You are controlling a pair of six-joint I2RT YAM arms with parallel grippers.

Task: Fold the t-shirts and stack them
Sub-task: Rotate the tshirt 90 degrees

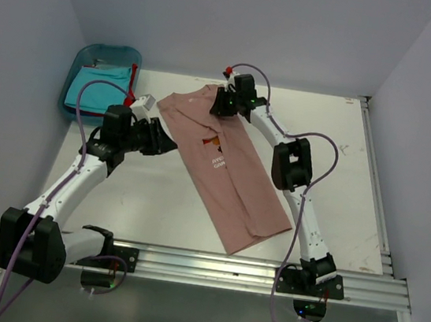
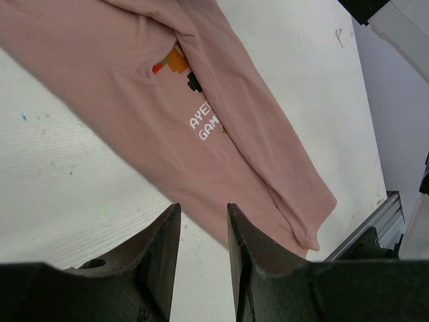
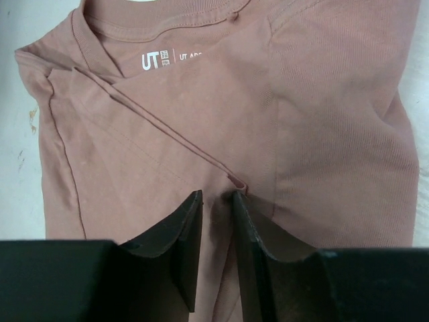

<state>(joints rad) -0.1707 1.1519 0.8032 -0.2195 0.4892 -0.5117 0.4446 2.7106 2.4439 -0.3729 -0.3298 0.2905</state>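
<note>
My right gripper (image 3: 216, 196) sits low over the collar end of the pink t-shirt (image 3: 322, 121). Its jaws are drawn nearly together at the tip of a folded-in sleeve edge, and from the wrist view I cannot tell whether they actually pinch the cloth or only hover on it. My left gripper (image 2: 203, 211) is parted with nothing between its fingers, held above the table (image 1: 341, 170) just beside the shirt's left edge. The shirt lies diagonally across the middle of the table, collar far, hem near the front rail. It is already narrowed into a long strip, with a flap laid over half of the chest print. So I judge the lengthwise folds are largely in. The crosswise folds are not yet made, but a stack looks to have been started in the bin. The turquoise t-shirt (image 1: 94, 85) rests in the blue bin (image 1: 86, 57) at the far left. A sliver of red (image 1: 132, 90) at the bin's edge may be the third tee. Most of the job looks to be behind me.
</note>
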